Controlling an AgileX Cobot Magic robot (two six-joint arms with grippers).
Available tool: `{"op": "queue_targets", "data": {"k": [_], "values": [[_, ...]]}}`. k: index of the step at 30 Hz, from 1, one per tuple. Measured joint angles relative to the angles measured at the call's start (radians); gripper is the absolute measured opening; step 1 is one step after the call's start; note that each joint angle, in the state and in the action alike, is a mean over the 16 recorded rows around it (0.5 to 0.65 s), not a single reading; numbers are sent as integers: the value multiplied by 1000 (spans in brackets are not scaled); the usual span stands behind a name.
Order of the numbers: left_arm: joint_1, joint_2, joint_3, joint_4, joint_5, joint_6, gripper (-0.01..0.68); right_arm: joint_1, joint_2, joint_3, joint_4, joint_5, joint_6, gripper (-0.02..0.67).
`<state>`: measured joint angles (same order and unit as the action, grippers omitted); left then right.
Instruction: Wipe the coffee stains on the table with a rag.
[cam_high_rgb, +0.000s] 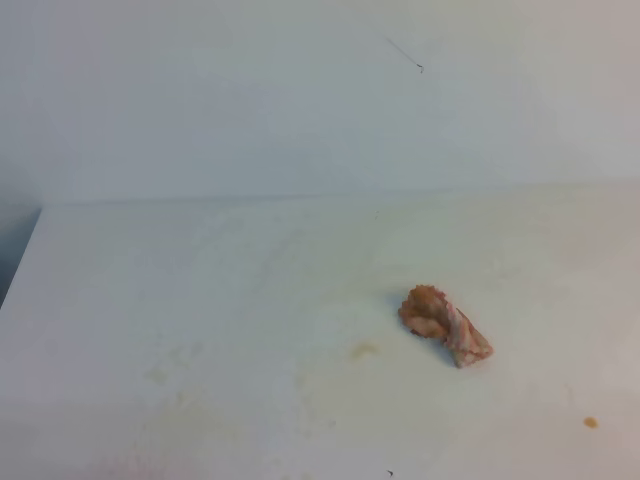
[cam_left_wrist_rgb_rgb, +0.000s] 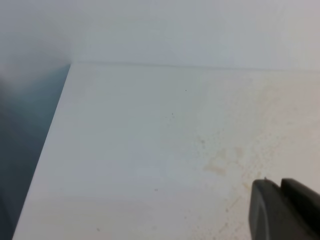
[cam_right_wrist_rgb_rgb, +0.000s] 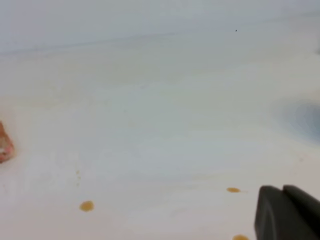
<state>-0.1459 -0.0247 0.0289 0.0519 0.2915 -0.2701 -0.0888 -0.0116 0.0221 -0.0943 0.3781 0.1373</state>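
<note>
1. The rag (cam_high_rgb: 444, 325) lay on the table (cam_high_rgb: 200, 300) right of centre, a small wadded lump, pink-and-white striped at its near-right end and soaked orange-brown at its far-left end, with a ragged, scalloped edge. Neither gripper touched it.
2. Our right gripper (cam_right_wrist_rgb_rgb: 290, 212) showed only as a dark, rounded tip in the near-right corner of its wrist view; its jaws were fully closed and held nothing. It hung well apart from the rag, whose edge just peeped in at the left border of that view.
3. Our left gripper (cam_left_wrist_rgb_rgb: 285, 207) likewise showed only a dark corner of itself in its wrist view. We could not tell how far its jaws stood apart; nothing was visibly held.
4. We judged the wiping largely done: no palm-sized blotch remained, only coffee stains (cam_high_rgb: 363, 350) faded to faint tan smears near the middle and pale yellowish traces to the near left.
5. What was left: a small orange dot (cam_high_rgb: 591, 422) near the right front edge, which the right wrist view showed as several round, glossy drops, still apparently wet and unwiped.
6. The tabletop was matte white and flat, its far edge meeting a plain white wall (cam_high_rgb: 300, 100); the cloth looked soft, limp and damp.
</note>
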Motion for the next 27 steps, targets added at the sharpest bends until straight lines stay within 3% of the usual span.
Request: {"op": "queue_targets", "data": {"k": [27], "values": [[0, -2, 2, 0, -1, 0, -1, 7, 0, 0, -2, 0, 0, -2]]}}
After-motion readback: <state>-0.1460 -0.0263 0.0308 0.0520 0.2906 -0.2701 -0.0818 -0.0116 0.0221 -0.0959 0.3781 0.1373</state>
